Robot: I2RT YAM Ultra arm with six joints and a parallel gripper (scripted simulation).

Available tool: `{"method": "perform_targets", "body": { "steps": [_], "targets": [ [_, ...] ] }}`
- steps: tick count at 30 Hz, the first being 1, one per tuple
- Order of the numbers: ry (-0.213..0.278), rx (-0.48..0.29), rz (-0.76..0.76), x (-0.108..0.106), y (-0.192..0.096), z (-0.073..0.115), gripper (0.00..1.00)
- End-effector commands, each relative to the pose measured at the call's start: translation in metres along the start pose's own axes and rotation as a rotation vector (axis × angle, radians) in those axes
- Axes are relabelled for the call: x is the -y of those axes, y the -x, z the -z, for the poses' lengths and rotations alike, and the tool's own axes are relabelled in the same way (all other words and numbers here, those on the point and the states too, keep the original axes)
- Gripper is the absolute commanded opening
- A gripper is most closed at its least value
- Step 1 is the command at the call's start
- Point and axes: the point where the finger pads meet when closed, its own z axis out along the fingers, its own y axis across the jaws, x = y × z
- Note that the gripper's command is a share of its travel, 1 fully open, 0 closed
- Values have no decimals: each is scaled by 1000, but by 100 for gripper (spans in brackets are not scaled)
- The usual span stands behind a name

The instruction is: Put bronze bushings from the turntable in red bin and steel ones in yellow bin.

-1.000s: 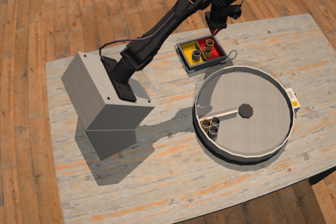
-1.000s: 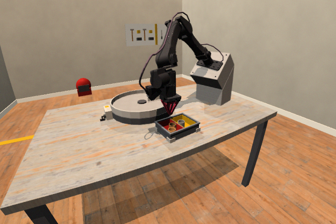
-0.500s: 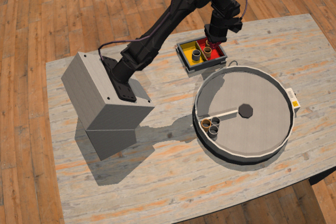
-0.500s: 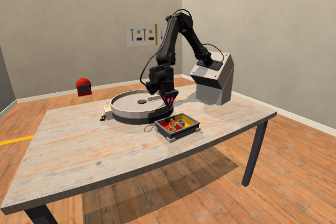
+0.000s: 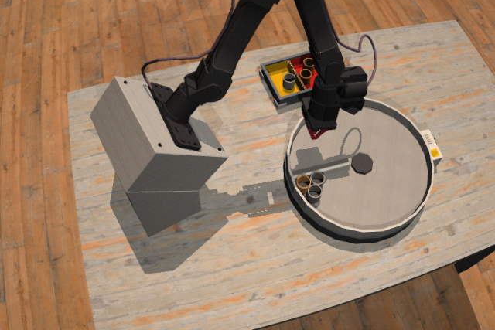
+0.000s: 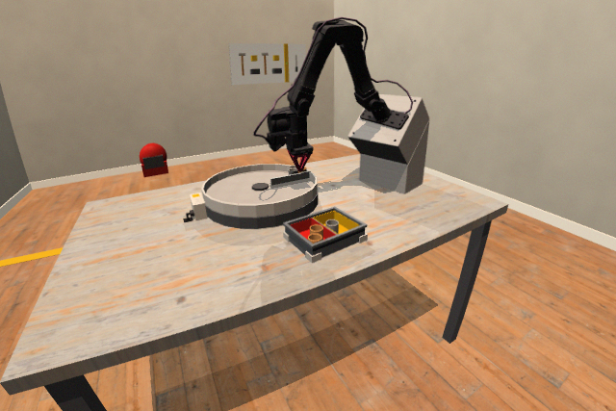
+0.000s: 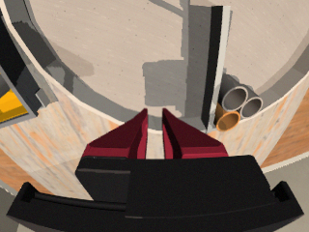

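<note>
The round turntable (image 5: 360, 166) holds one bronze bushing (image 5: 303, 181) and two steel bushings (image 5: 317, 178) (image 5: 314, 192), clustered at its left rim against a grey bar (image 5: 323, 166). In the wrist view the bronze bushing (image 7: 227, 119) and the steel bushings (image 7: 243, 102) lie to the right of the bar (image 7: 209, 65). My gripper (image 5: 317, 132) hangs above the turntable's near-bin rim with its red fingers nearly together and nothing between them. The red bin (image 5: 308, 69) holds two bronze bushings. The yellow bin (image 5: 279, 76) holds one steel bushing (image 5: 288, 80).
The arm's grey base block (image 5: 151, 138) stands at the table's left. A dark hub (image 5: 362, 163) sits at the turntable's centre. A small white control box (image 5: 431, 148) is fixed to the turntable's right side. The raised rim rings the turntable.
</note>
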Motion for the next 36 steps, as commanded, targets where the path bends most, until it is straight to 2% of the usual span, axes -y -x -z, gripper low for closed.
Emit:
{"method": "perform_targets", "body": {
  "steps": [1,2,7,11,13,19,22,36],
  "targets": [
    [113,44,83,32,-2,-9,14],
    [105,82,100,47,14,-5,14],
    [101,82,101,110,-2,-12,14],
    [109,62,88,141,-16,-17,14],
    [109,62,88,141,-16,-17,14],
    [109,64,87,159,-21,-18,14],
    [99,82,101,158,-14,-12,14],
    [97,84,99,159,-15,-13,14]
  ]
}}
